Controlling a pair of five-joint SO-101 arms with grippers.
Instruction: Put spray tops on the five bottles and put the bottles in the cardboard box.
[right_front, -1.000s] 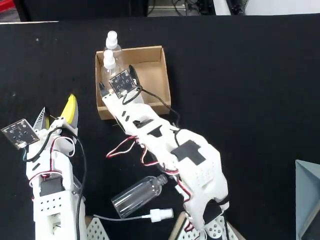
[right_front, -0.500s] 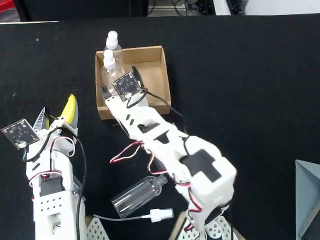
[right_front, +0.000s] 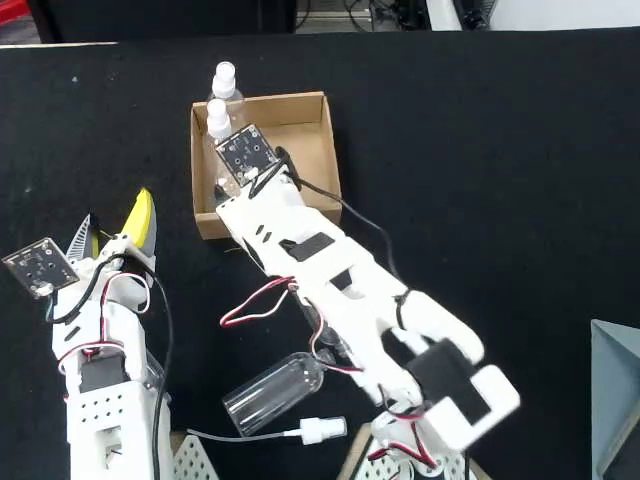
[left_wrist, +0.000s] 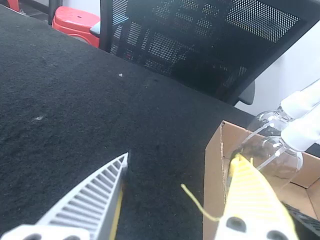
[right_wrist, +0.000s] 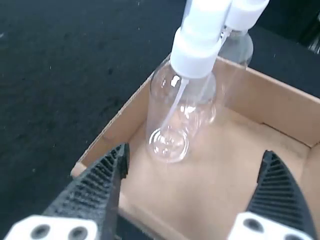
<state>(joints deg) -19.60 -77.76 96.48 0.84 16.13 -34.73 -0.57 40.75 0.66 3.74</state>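
An uncapped bottle (right_front: 275, 390) lies on its side between the two arm bases, well behind both pairs of jaws. Its neck is toward the right arm (right_front: 350, 290). A loose spray top (right_front: 322, 430) with its tube lies just nearer than the bottle. The black table (right_front: 500, 150) spreads wide ahead of the left jaws and out past the right arm's outer side.

The left gripper (right_front: 110, 228) hangs low over the table. Its jaws stand apart, one grey and one yellow, and grip nothing. The near corner of the cardboard box (left_wrist: 214, 165) stands to the right of the yellow finger (left_wrist: 250, 200), apart from it.

The right arm stretches forward on a long diagonal with its wrist over the box. The right gripper (right_wrist: 195, 152) points down into the box, black jaws spread wide and holding nothing. The box floor shows between the fingertips, with the near wall just below them.

Beyond the gap, closer to the finger on the left gripper's side, a capped bottle (right_wrist: 180, 115) stands upright in the box's corner, touching neither finger. A second capped bottle (right_wrist: 235, 45) stands right behind it at the far wall. Whether it is inside the box or just past the wall cannot be told.
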